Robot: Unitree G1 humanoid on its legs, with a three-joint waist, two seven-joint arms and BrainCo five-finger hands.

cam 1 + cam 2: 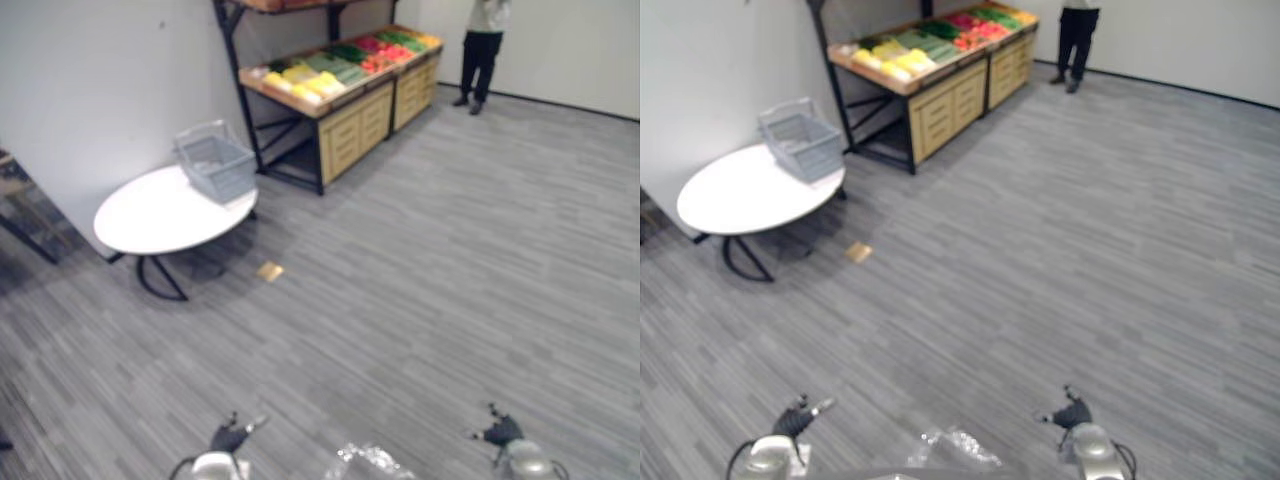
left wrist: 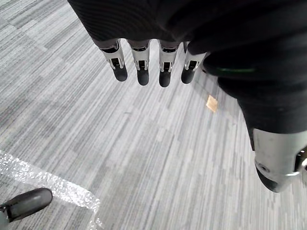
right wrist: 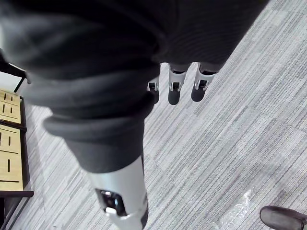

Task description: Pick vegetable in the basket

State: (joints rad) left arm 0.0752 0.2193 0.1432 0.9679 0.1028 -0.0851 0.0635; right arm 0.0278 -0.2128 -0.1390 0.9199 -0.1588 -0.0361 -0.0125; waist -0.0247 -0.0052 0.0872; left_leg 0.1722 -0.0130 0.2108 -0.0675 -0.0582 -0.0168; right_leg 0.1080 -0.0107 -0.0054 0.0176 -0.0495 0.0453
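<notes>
Grey striped carpet (image 1: 430, 300) runs from the robot's near position to everything the task needs, and none of it is within reach. The vegetables (image 1: 330, 70) lie in coloured rows on a wooden produce stand (image 1: 350, 110) against the far wall, yellow ones at its left end and green and red ones further right. The basket (image 1: 215, 165), a pale grey one with its handle up, stands on the far right edge of a round white table (image 1: 150, 215), to the left of the stand and nearer than it. I cannot tell whether anything lies inside it. A small tan scrap (image 1: 270, 271) lies on the floor just near of the table, and a person (image 1: 483, 40) stands at the far right by the wall.

The left hand (image 1: 228, 438) and right hand (image 1: 500, 432) hang low at the near edge, well apart. The left fingers (image 2: 142, 67) point straight down in a loose row with the thumb off to one side, holding nothing; the right fingers (image 3: 174, 91) are equally straight and empty.

This looks like the approach step, with no picking begun. The next move probably calls for walking far and left toward the stand, close enough for one hand to reach a vegetable, while keeping the table and basket within a short carry.
</notes>
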